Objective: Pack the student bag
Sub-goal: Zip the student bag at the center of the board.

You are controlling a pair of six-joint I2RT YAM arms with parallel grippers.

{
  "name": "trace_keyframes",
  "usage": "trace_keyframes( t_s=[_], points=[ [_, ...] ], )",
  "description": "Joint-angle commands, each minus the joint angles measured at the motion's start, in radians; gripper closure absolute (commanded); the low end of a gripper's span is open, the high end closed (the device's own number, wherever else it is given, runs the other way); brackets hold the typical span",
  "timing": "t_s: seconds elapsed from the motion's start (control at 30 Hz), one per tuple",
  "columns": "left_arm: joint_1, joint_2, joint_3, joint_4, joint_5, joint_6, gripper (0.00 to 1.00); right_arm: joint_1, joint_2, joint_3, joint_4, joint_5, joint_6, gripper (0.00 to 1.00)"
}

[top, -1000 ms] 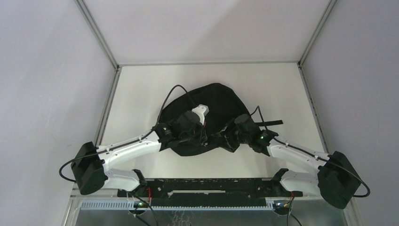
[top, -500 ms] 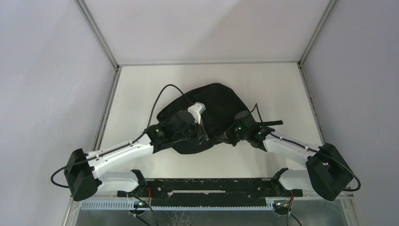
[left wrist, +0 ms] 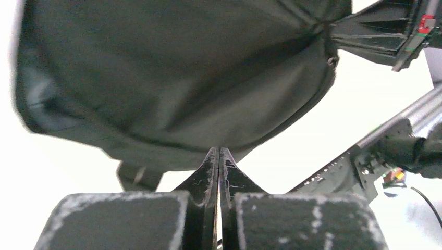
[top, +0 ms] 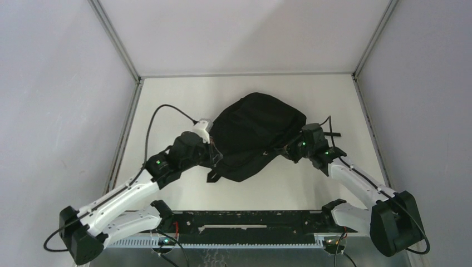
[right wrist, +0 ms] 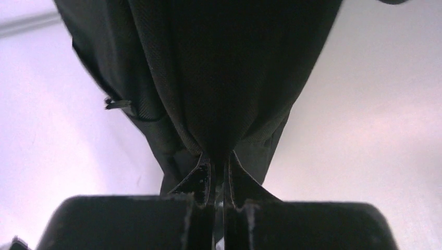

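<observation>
Student bag (top: 253, 136) lies mid-table (top: 167, 100), held by the right arm only. Left gripper (left wrist: 219, 152) is fully closed and empty; right gripper (right wrist: 218, 160) is clamped on a fabric fold opposite. Step looks like positioning the bag. Next: find the zip opening.

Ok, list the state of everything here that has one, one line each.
student bag: pinched at the right side only, fabric slack; zips not visible.
left gripper: fingers shut, holding nothing.
right gripper: fingers shut on bunched fabric of the student bag.
</observation>
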Motion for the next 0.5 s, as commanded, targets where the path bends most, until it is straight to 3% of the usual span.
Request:
trace_keyframes(
  t_s=[0.0, 0.17, 0.2, 0.27, 0.33, 0.4, 0.47],
  points=[
    [0.032, -0.099, -0.01, -0.07, -0.075, 0.03, 1.0, -0.069, -0.023, 0.012, -0.025, 0.061, -0.11, 1.0],
    [0.033, -0.096, -0.013, -0.08, -0.076, 0.035, 1.0, -0.072, 0.029, 0.033, 0.028, -0.057, -0.241, 1.0],
    [0.032, -0.088, -0.014, -0.089, -0.092, 0.022, 0.95, -0.072, 0.037, 0.047, 0.004, -0.072, -0.278, 0.97],
    [0.034, -0.072, -0.017, -0.113, -0.113, 0.0, 0.7, -0.074, 0.032, 0.071, -0.054, -0.057, -0.342, 0.82],
    [0.036, -0.061, -0.026, -0.125, -0.118, -0.025, 0.42, -0.074, -0.006, 0.073, -0.097, -0.022, -0.396, 0.55],
    [0.042, -0.055, -0.045, -0.136, -0.128, -0.068, 0.25, -0.073, -0.057, 0.074, -0.139, 0.029, -0.446, 0.33],
    [0.062, -0.059, -0.071, -0.131, -0.122, -0.107, 0.18, -0.075, -0.114, 0.08, -0.183, 0.076, -0.496, 0.25]
  ],
)
